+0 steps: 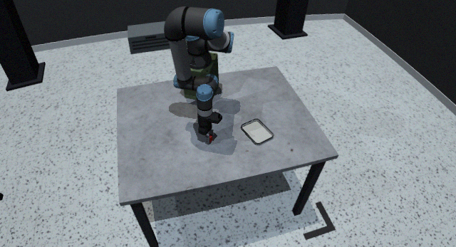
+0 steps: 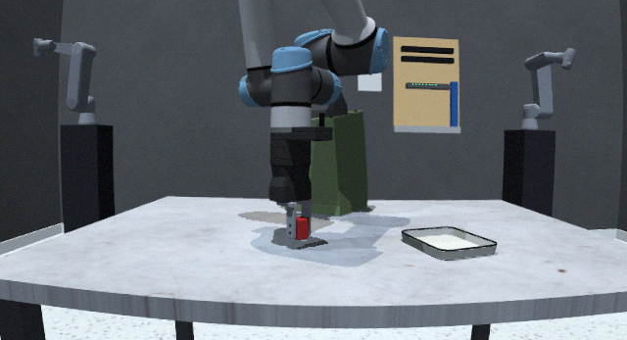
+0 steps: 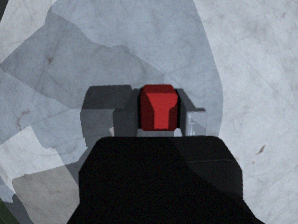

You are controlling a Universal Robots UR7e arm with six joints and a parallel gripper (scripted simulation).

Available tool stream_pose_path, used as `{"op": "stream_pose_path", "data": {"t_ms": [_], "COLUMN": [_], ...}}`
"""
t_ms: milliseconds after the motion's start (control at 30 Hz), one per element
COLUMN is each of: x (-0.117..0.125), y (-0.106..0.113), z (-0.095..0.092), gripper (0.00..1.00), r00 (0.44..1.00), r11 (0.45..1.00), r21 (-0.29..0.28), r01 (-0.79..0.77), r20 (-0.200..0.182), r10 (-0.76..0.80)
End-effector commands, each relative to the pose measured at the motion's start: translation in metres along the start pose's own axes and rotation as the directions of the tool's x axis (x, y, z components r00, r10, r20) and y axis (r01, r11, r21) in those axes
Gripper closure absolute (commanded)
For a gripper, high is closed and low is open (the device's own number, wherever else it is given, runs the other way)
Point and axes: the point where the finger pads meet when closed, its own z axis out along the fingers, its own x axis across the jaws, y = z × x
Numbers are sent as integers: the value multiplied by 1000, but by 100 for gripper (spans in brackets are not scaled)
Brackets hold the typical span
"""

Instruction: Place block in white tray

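Note:
The block is a small red cube (image 2: 302, 227), held between the fingers of my gripper (image 2: 298, 228) just above the grey table top. It also shows in the top view (image 1: 211, 137) and in the wrist view (image 3: 158, 107), where it sits between the two grey fingers. The gripper (image 1: 209, 137) points straight down and is shut on the block. The white tray (image 1: 256, 132) with a dark rim lies flat on the table to the right of the gripper, apart from it. It also shows in the exterior view (image 2: 448, 242), and its floor is empty.
A dark green box (image 2: 339, 170) stands at the arm's base behind the gripper. The table's front edge (image 1: 228, 183) lies well in front of the gripper. Black pillars (image 2: 86, 173) stand beyond the table.

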Motion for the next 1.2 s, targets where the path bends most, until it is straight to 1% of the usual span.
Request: {"op": "stream_pose_path", "data": {"t_ms": [0, 33, 300, 467, 1167], "x": [1, 1, 1, 1, 1], "y": [0, 0, 0, 0, 0], "z": [-12, -12, -36, -44, -46], "gripper": [100, 100, 100, 100, 100], "r00": [1000, 1000, 1000, 1000, 1000], "r11": [1000, 1000, 1000, 1000, 1000], "r21": [0, 0, 0, 0, 0], "r01": [0, 0, 0, 0, 0], "r20": [-1, -1, -1, -1, -1], "r10": [0, 0, 0, 0, 0]}}
